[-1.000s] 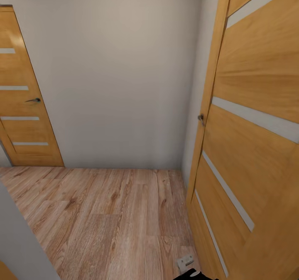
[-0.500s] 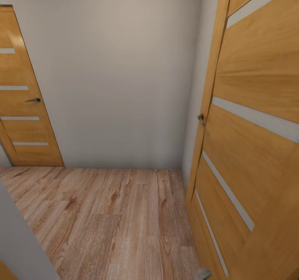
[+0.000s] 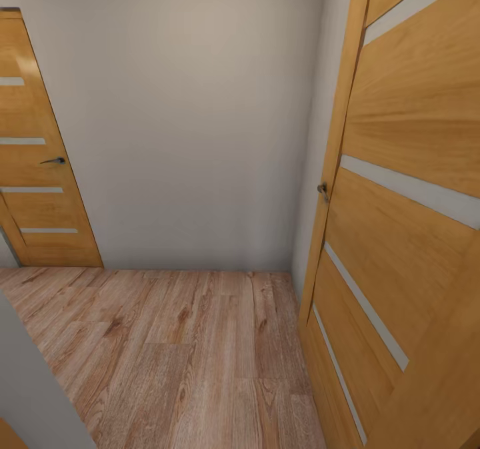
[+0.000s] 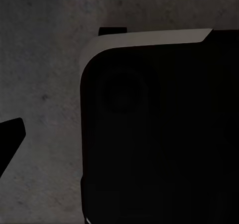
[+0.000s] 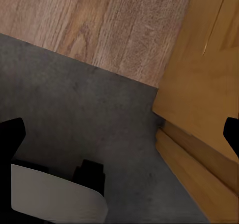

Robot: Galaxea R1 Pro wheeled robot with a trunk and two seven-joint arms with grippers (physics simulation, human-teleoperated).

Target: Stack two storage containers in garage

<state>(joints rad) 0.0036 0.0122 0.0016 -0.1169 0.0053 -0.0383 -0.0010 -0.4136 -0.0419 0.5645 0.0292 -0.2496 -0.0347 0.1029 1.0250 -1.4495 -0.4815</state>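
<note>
No red-orange storage container is in view. The head view faces a small hallway with light wood-plank flooring (image 3: 187,356). In the right wrist view my right gripper (image 5: 119,134) is open, its dark fingertips (image 5: 11,134) far apart with nothing between them, above dark grey concrete floor (image 5: 74,99) where it meets the wood planks (image 5: 109,25). In the left wrist view one dark fingertip (image 4: 10,139) of my left gripper (image 4: 119,134) stands far out to the side, above concrete floor (image 4: 45,74), and nothing is held.
An open honey-wood door (image 3: 407,222) with frosted strips stands close on the right, its lower edge (image 5: 199,114) near my right gripper. A second, closed door (image 3: 33,162) is at the far left. A plain grey wall (image 3: 193,122) lies ahead. My black base (image 4: 159,134) is under the left gripper.
A small grey and black part of my right arm at the bottom edge of the head view slid down and right, then out of the picture. The hallway itself has not shifted.
</note>
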